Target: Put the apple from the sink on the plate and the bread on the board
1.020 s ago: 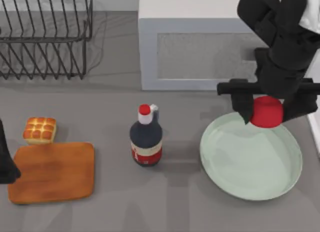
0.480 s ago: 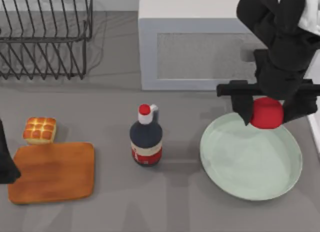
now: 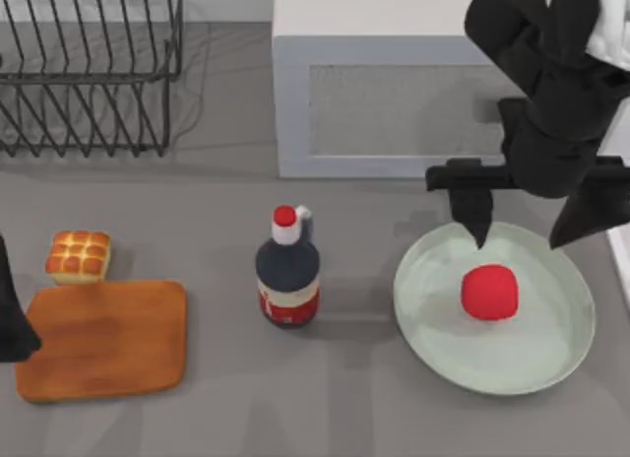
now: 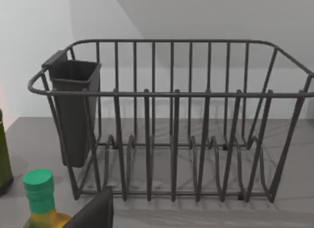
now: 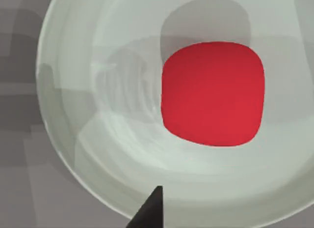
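The apple (image 3: 489, 292) has been released since half a second ago: it was then clamped between the right gripper's (image 3: 527, 224) fingers above the plate's far rim, and is now seen lying inside the plate (image 3: 423, 324), near its middle, free of any contact. The right gripper is held spread wide above the plate's far edge, empty. By this reading, the first half of the task is judged done; the bread (image 3: 78, 256) is not yet placed, being set on the table just beyond the board (image 3: 102, 339), touching or nearly touching its far edge. The left arm is parked at the table's left edge beside the board; its fingers cannot be made out. Materials noted: apple plain matte red, blocky-rounded; plate pale green, smooth, with a raised rim; bread glossy golden, scored in a grid; board flat orange-brown wood grain with rounded corners. A dark bottle (image 3: 287, 277) with a red cap stands between board and plate.
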### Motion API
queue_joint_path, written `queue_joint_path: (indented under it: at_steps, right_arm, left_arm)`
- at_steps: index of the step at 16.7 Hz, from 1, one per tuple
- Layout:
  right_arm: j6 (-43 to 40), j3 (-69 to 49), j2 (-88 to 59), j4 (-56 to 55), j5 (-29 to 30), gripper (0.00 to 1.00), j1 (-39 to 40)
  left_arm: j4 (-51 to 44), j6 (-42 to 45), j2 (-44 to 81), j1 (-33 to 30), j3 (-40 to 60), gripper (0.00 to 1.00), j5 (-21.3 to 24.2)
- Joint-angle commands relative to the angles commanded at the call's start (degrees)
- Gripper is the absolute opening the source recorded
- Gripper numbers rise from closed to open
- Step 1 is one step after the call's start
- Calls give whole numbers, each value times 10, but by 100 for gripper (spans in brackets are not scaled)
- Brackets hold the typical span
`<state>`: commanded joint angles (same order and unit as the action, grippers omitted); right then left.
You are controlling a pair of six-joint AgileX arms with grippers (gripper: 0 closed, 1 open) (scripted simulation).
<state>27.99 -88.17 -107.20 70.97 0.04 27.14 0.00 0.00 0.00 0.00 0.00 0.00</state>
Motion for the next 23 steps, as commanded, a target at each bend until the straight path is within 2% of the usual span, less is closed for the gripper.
queue_joint_path:
  at_steps: [1,2,13,18,23]
  right_arm:
    - [0,0,0,0,0,98,0]
    - [0,0,0,0,0,100,0]
    - [-4,13,15,-11,0,100,-5]
    - [-36,112,136,-90,0,100,-35]
    - [-89,281,343,-227,0,100,-87]
  left_arm:
    - [0,0,0,0,0,100,0]
    - [0,0,0,0,0,100,0]
    - [0,0,0,0,0,100,0]
    - [0,0,0,0,0,100,0]
    - [0,0,0,0,0,100,0]
